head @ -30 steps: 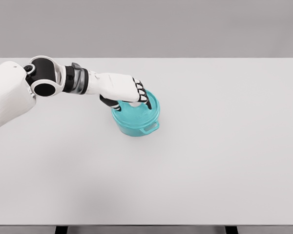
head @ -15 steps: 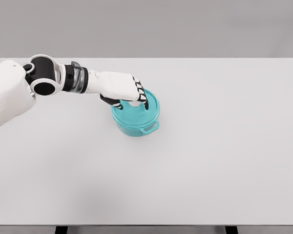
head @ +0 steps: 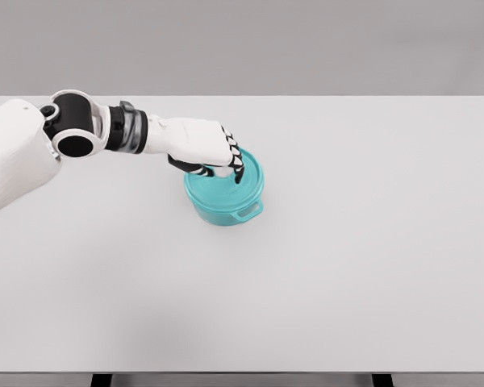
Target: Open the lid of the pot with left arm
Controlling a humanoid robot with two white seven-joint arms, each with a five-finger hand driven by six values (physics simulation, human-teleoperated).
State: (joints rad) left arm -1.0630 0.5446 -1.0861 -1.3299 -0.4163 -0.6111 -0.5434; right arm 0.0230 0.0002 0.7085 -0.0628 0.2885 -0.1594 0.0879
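Left hand fingers curled down onto round teal lid, gripping its top, teal pot upright on white bench

**One head camera, looking down across the surface**

There is a single view, taken from the robot's head. It looks forward and steeply downward onto the white surface, which fills most of the picture; its far edge runs straight across the upper part, with a plain grey backdrop above it. The near edge shows along the bottom, with dark supports below it. The camera stands fairly far back: nearly the whole top fits in. The left arm enters from the picture's left side. With no second view, nothing is shared.
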